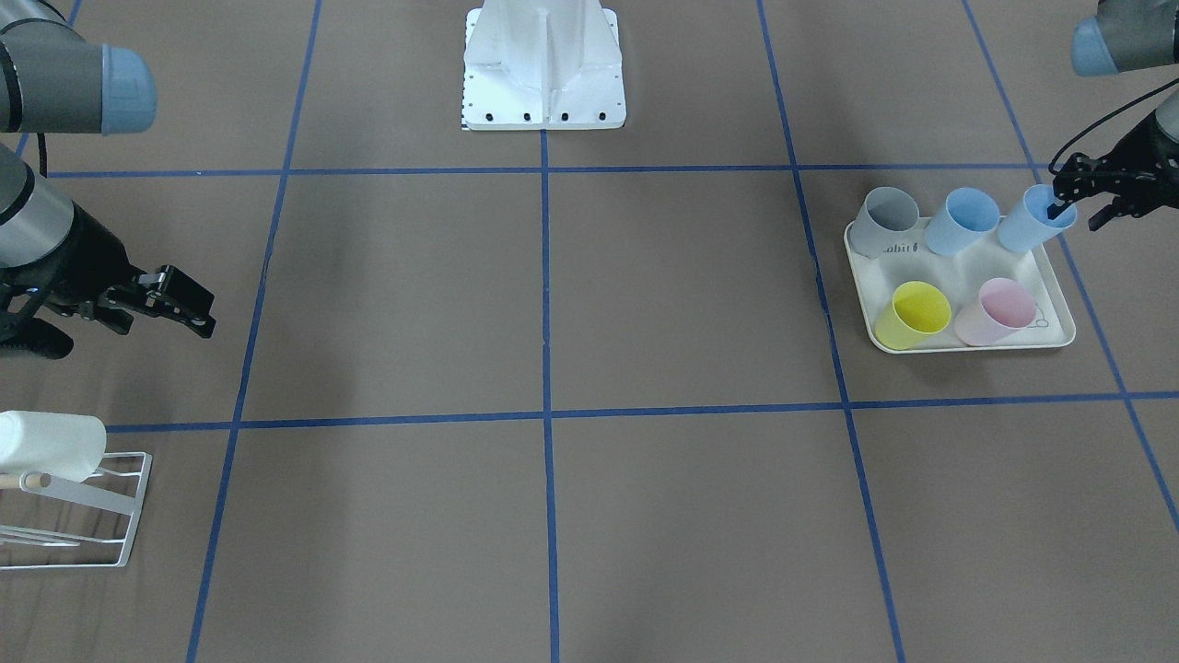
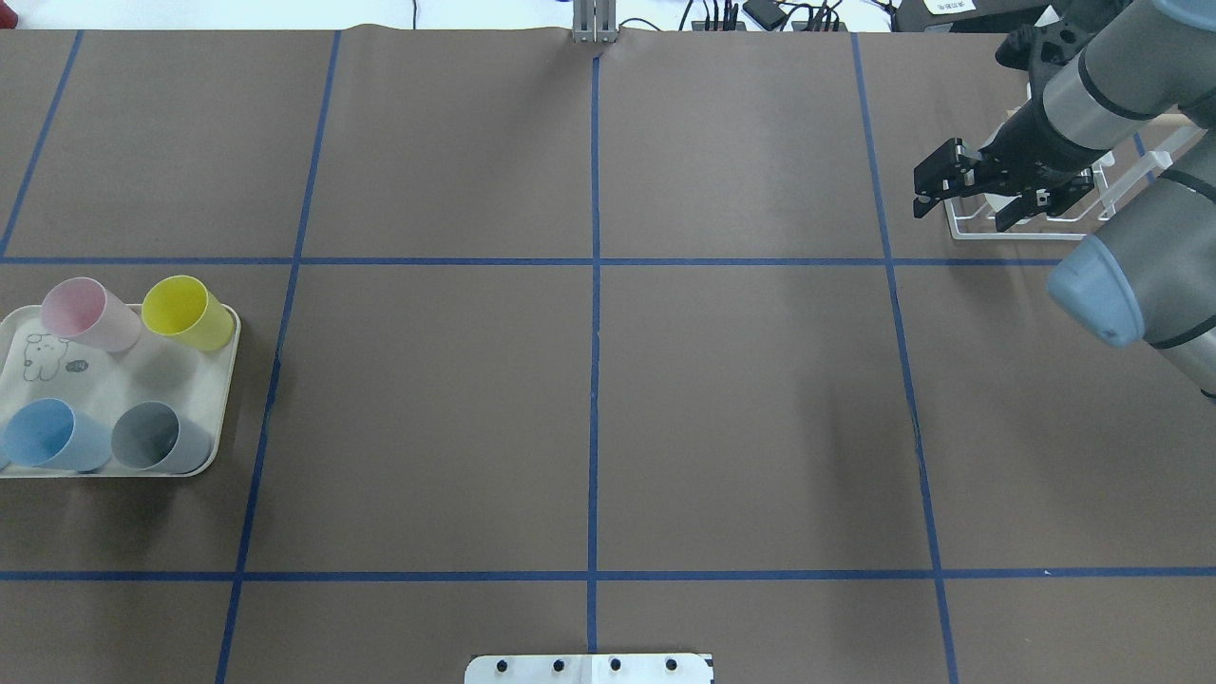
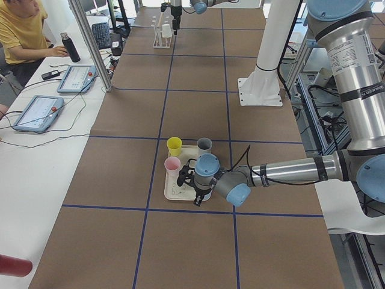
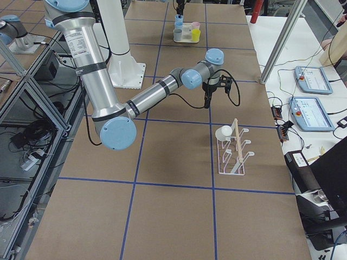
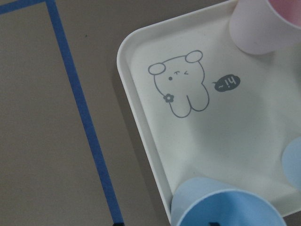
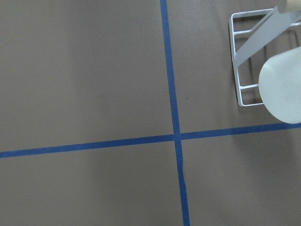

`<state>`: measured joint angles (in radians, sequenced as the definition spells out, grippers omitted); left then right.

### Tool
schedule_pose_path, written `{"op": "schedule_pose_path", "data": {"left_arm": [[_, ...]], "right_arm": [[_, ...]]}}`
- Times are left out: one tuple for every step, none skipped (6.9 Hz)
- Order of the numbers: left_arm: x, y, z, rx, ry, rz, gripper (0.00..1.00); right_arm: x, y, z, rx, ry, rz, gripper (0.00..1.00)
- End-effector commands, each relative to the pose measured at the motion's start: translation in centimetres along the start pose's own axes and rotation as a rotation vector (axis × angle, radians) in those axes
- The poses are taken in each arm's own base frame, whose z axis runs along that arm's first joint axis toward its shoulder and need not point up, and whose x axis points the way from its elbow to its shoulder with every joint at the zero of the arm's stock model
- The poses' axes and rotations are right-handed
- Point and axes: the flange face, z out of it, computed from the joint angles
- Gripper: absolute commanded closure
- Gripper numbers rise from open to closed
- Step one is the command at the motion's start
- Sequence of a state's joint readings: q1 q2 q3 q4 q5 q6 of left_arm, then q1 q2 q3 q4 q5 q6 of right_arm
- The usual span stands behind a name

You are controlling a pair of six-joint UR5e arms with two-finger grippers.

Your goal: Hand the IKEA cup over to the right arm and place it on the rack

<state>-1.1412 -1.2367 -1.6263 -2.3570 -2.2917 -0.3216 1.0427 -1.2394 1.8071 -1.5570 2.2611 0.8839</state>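
**Pale-blue IKEA cup** (image 1: 1027, 226): it stands mouth up on the rabbit-print tray (image 1: 1055, 306), at the tray corner nearest my base.

**My left claw** (image 1: 1078, 215): it is released. One finger dips inside the cup's mouth and the other sits outside the wall, so nothing is gripped yet.

**Risks at the grasp:** closing off-centre could tip the cup into the blue cup (image 1: 958, 221) just beside it, or drag it over the tray's rim. A pinch on a single wall may also let the cup swing or slip during the lift, which would spoil the hand-over.

**My right claw** (image 1: 189, 308): it hangs well apart from the tray, toward the far end of the desk (image 1: 645, 304). It is spread and holds nothing.

**The rack** (image 1: 124, 516): it stands farther from the tray still and already carries a white cup (image 1: 51, 444). A crowded placement could knock that cup.
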Motion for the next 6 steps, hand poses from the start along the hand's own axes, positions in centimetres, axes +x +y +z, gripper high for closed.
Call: {"op": "schedule_pose_path", "data": {"left_arm": [[0.8, 0.1, 0.3, -0.024, 0.057, 0.007, 1.0], [0.9, 0.1, 0.3, -0.025, 0.061, 0.011, 1.0], [0.9, 0.1, 0.3, -0.025, 0.06, 0.017, 1.0], [1.2, -0.2, -0.2, -0.012, 0.056, 0.029, 1.0], [2.3, -1.0, -1.8, 0.026, 0.058, 0.049, 1.0], [0.8, -1.7, -4.9, 0.106, 0.032, 0.006, 1.0]], "right_arm": [[0.0, 0.0, 0.1, -0.001, 0.0, -0.001, 0.01], [0.0, 0.0, 0.1, -0.002, 0.001, 0.0, 0.01], [0.1, 0.0, 0.2, -0.001, 0.003, 0.001, 0.01], [0.1, 0.0, 0.2, -0.001, 0.003, 0.001, 0.01], [0.0, 0.0, 0.1, -0.001, 0.002, 0.0, 0.01], [0.0, 0.0, 0.1, 0.0, 0.002, 0.002, 0.01]]}}
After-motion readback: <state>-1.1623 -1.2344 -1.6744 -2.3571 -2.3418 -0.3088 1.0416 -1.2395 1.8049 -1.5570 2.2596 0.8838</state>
